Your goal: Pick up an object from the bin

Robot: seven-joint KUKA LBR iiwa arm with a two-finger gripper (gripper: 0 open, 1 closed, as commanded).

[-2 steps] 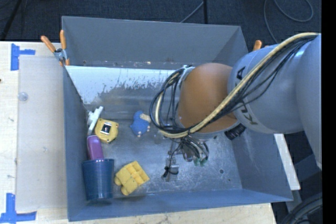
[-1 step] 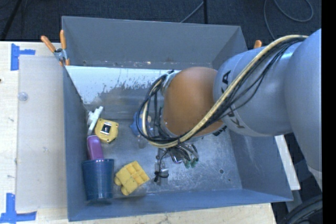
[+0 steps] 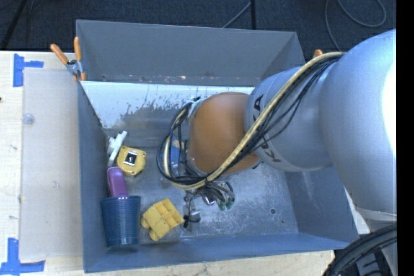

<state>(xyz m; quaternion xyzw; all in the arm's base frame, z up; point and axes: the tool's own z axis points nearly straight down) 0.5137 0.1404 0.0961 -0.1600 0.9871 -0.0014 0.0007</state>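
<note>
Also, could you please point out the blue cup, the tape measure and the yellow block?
blue cup (image 3: 120, 224): camera view, outer wall.
tape measure (image 3: 131, 161): camera view, yellow face.
yellow block (image 3: 162, 218): camera view, ridged top.

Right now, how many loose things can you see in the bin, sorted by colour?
Yellow: 2, tape measure and ridged block
Blue: 1, cup
Purple: 1, tube
White: 1, small piece
Total: 5 in view
</note>
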